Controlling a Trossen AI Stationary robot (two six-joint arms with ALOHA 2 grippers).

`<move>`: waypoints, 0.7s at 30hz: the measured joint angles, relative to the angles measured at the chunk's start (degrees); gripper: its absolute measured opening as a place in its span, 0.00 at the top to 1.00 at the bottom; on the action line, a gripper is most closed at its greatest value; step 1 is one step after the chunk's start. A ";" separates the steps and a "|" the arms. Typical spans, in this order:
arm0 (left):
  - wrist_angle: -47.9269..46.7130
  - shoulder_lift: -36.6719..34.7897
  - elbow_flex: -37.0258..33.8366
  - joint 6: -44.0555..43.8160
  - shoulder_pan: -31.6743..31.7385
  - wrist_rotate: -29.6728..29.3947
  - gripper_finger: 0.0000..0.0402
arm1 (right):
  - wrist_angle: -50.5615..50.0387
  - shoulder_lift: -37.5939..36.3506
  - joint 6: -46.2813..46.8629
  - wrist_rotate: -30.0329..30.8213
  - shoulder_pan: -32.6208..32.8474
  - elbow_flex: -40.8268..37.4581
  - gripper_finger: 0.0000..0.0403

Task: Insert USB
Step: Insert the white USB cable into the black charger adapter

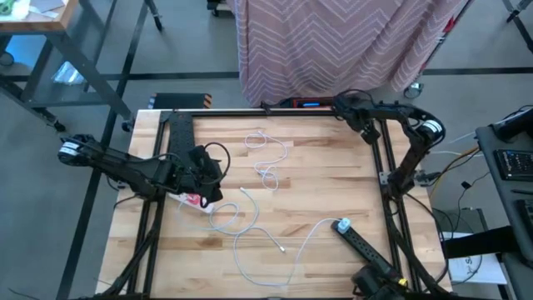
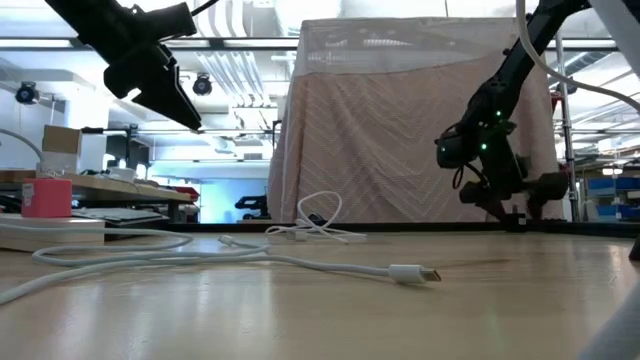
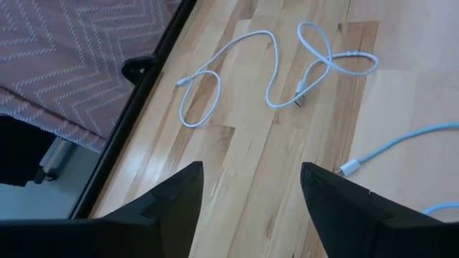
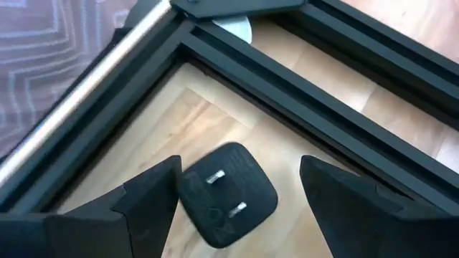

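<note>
Cables: three white ones; a coiled cable (image 1: 265, 154) lies mid-table toward the back, two long cables snake across the front, their plug ends free on the wood.
Power strip (image 1: 364, 247): one, front right, near the frame rail.
Adapter (image 4: 227, 193): one black plug, back right corner.
Left gripper (image 1: 208, 179): spread apart, empty, above the left side.
Right gripper (image 4: 237, 190): spread wide, over the adapter, not gripping.
Room: bare wood between the cables.

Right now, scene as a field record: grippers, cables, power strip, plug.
left gripper: open, empty, above the table's left side
right gripper: open, empty, far right corner, over black wall plug
small white cable: coiled, far centre of the table
two long white cables: loose, near centre, free connectors unplugged
power strip: near right, one cable end at it
USB inserted: not yet
</note>
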 joint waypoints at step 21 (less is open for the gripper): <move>0.79 0.00 0.00 -0.04 0.00 0.00 0.48 | 3.16 2.35 -13.61 1.06 2.60 -0.69 0.40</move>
